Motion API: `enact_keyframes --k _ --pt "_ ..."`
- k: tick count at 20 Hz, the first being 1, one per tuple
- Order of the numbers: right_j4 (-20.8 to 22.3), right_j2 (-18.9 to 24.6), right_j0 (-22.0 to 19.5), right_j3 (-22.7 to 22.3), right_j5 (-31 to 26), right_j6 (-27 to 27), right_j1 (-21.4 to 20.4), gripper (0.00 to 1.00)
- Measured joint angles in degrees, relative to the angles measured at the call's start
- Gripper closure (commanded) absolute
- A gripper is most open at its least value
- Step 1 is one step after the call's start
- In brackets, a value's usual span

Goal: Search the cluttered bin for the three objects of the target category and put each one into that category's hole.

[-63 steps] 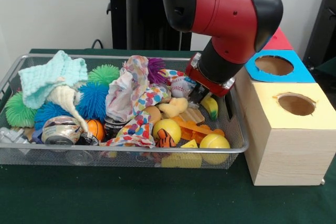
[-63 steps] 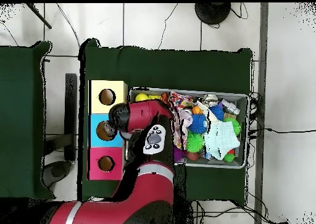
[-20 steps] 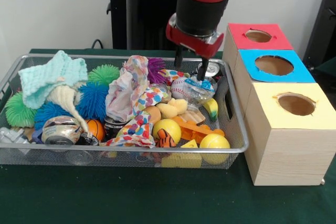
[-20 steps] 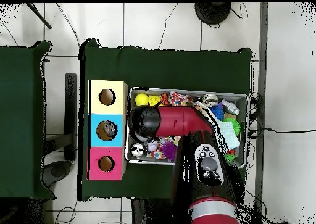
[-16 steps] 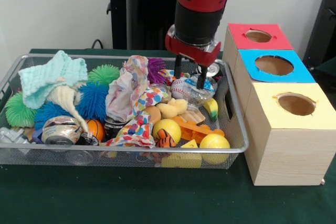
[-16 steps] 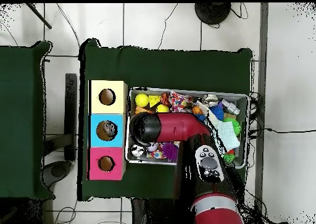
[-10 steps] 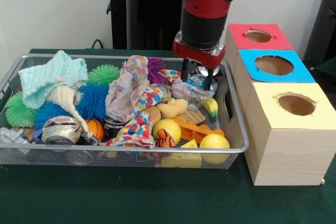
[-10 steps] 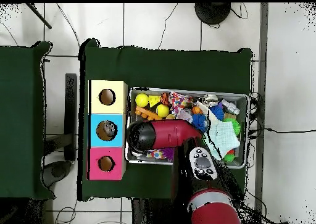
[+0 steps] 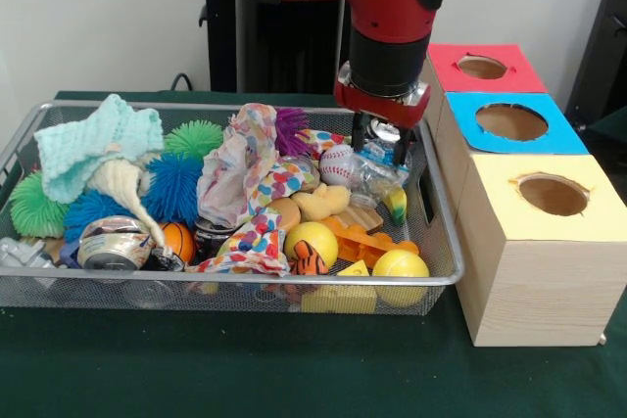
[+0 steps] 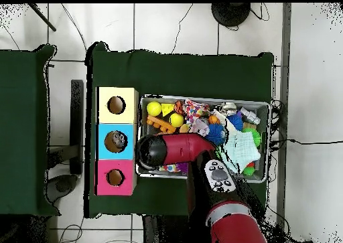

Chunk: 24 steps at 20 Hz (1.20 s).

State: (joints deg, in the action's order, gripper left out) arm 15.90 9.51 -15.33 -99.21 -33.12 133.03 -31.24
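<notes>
My gripper hangs open at the right end of the wire bin, its fingers low over a crumpled clear plastic bottle and apart from each other. Nothing is held. A baseball lies just left of the bottle. A crushed silver can lies at the bin's front left. Right of the bin stand a red box, a blue box and a yellow box, each with a round hole. In the overhead view the arm hides the gripper, and something lies in the blue box's hole.
The bin also holds patterned cloth, a mint knitted cloth, spiky blue and green balls, yellow balls and an orange toy. The bin's right wall stands close to the boxes.
Over the last second the gripper has shifted right toward the boxes and dropped lower over the plastic bottle. It stays open and the bin's contents have not visibly moved.
</notes>
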Motion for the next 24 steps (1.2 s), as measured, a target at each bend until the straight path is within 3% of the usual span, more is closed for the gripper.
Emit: enact_keyframes --k 11,24 --pt "2.0 0.1 0.2 1.7 1.1 0.0 2.3 0.00" --pt "4.0 0.0 0.6 3.1 7.9 0.0 4.1 0.00"
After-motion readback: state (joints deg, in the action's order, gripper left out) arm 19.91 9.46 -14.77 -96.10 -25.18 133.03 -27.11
